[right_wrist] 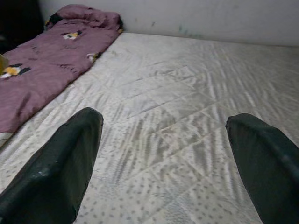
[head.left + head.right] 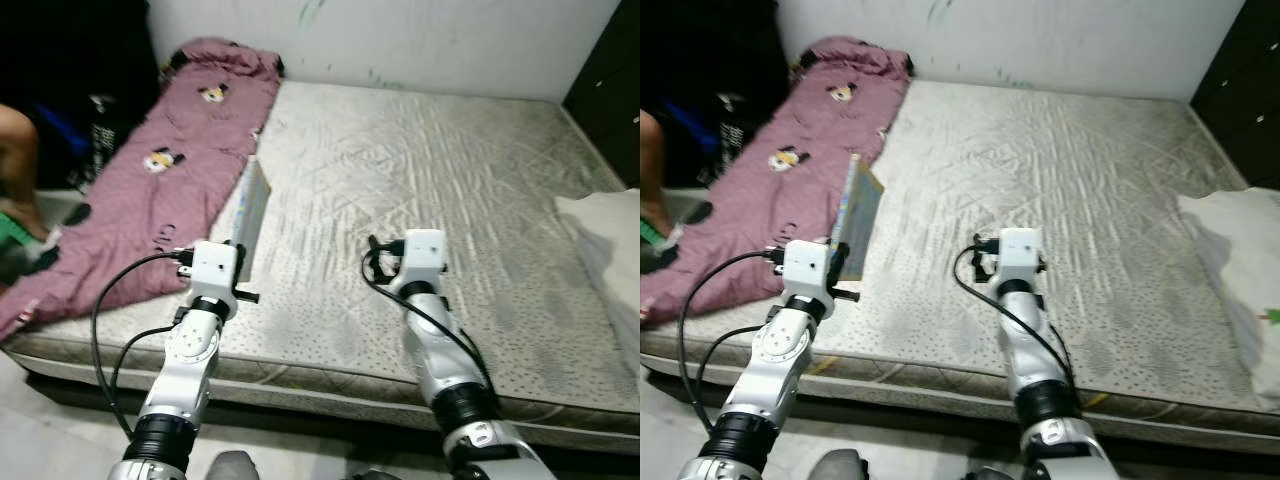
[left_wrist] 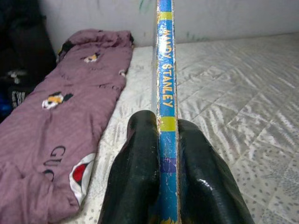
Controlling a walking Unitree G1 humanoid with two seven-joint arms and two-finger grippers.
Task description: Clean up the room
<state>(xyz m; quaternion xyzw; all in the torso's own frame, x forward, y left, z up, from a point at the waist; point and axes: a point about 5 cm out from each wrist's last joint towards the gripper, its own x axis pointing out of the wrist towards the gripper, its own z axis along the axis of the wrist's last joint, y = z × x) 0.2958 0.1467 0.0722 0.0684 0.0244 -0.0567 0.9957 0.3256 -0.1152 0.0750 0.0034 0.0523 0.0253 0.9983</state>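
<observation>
The left gripper [image 3: 161, 140] is clenched on a thin book [image 3: 166, 88], its two black fingers [image 3: 138, 168] pressing the covers from either side with the spine running up between them. The book stands on edge above the near left part of the mattress [image 2: 420, 190], just beside the purple blanket [image 2: 160, 190] that lies along the mattress's left side. Its long axis points away from the gripper toward the far wall [image 2: 400, 35], and from the head camera it rises as a narrow upright slab, tilted slightly, with the flat cover facing the robot's right.

The left wrist view brings out what the head camera cannot: the spine is blue with yellow bands and yellow lettering reading "MANDY STANLEY", and its lower end is worn. The right eye view shows a little of the colourful front cover [image 2: 862, 215], too small to read.

The right gripper [image 1: 163, 135] hangs released over the middle of the mattress, its fingers [image 1: 60, 163] spread wide with only quilted fabric between them. A white cloth [image 2: 605, 250] lies on the right edge of the mattress. At the far left a person's leg [image 2: 18, 160] shows beside the bed.
</observation>
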